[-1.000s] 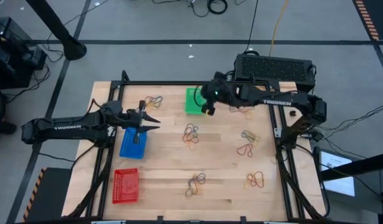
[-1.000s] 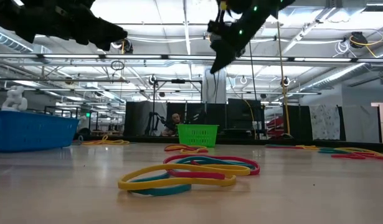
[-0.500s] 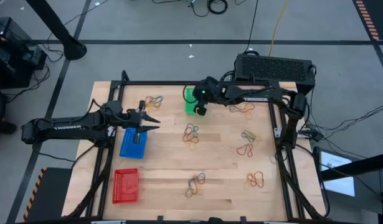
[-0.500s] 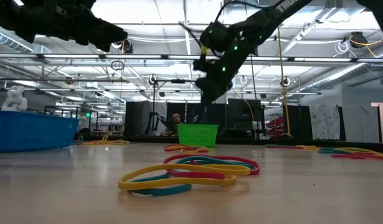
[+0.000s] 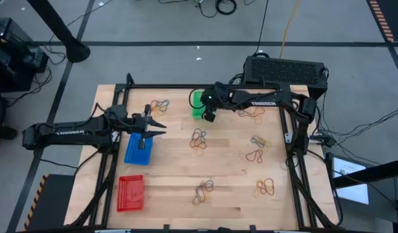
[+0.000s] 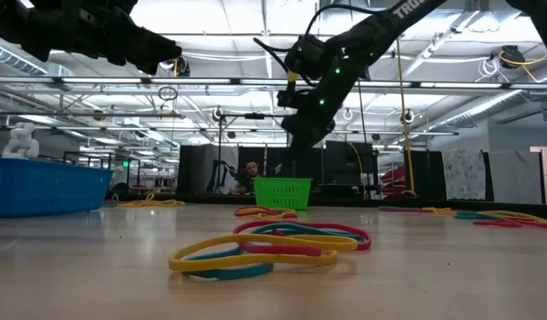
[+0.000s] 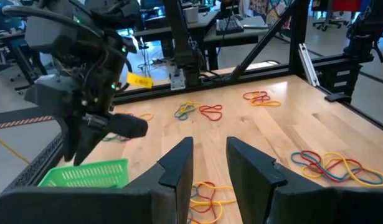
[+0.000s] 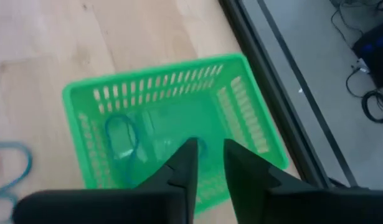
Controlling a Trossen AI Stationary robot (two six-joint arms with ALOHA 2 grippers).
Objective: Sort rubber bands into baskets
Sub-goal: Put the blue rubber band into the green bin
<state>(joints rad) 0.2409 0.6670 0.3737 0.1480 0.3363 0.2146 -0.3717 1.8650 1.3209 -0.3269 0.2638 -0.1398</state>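
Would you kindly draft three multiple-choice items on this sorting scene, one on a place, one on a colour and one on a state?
1. Over which basket does the right gripper hang?
A. the red basket
B. the green basket
C. the blue basket

2. What colour is the basket nearest the table's front edge, in the high view?
A. red
B. green
C. blue

3. How do the left gripper's fingers stand?
A. shut on a rubber band
B. a little apart with nothing between them
C. hidden from every view

Key: 1 B, the right gripper hangs above the green basket, which fills its wrist view. 2 A, the red basket lies in front of the blue basket. 3 B, the left gripper shows a bare gap between its fingers.
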